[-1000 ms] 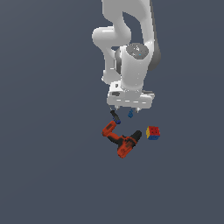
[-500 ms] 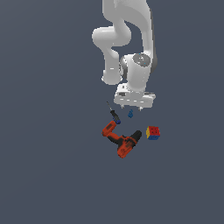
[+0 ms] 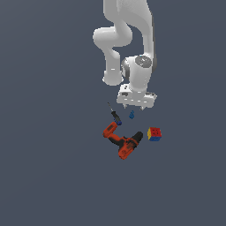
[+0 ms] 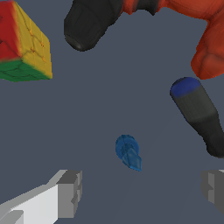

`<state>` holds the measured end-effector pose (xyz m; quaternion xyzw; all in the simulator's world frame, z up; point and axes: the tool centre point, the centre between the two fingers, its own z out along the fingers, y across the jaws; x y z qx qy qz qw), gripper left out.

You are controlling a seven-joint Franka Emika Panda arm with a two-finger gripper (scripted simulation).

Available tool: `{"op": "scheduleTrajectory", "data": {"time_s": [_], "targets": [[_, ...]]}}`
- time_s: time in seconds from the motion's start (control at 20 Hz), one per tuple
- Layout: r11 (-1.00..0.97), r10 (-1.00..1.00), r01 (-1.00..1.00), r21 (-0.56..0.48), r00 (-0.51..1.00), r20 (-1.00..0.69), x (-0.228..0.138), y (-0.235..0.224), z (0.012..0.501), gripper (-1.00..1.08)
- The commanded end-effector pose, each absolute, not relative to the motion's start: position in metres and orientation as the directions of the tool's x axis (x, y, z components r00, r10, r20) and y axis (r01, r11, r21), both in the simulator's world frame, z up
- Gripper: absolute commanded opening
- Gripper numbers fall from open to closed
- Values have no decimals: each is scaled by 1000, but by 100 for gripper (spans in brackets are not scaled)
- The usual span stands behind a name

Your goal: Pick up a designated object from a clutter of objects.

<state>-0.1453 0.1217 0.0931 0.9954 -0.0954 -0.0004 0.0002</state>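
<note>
The designated object is a tiny solid-blue piece (image 3: 131, 114) with a rounded knob end, lying on the grey floor. In the wrist view it (image 4: 127, 152) lies just ahead of the gap between my fingers. My gripper (image 3: 136, 106) hovers just above it, open and empty, with the fingers (image 4: 65, 192) spread wide in the wrist view. The clutter around it is an orange-and-black power drill (image 3: 123, 141), a thin black-handled screwdriver (image 3: 114, 115) and a multicoloured cube (image 3: 154, 133).
In the wrist view the screwdriver's black handle with a blue cap (image 4: 199, 113) lies close beside the blue piece. The drill's black chuck (image 4: 92, 22) and the cube (image 4: 24, 43) lie further ahead. Grey floor surrounds the group.
The wrist has turned and the hand has shifted slightly over the blue piece, a little lower. The objects have not moved.
</note>
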Motion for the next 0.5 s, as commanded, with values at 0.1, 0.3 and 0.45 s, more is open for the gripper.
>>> {"op": "scheduleTrajectory", "data": {"time_s": [0.1, 0.3, 0.45], "targets": [[-982, -190, -190, 1, 982, -1, -145, 122, 92, 100], [-982, -190, -190, 0, 982, -1, -146, 122, 85, 100], [-982, -190, -190, 0, 982, -1, -146, 122, 76, 100]]}}
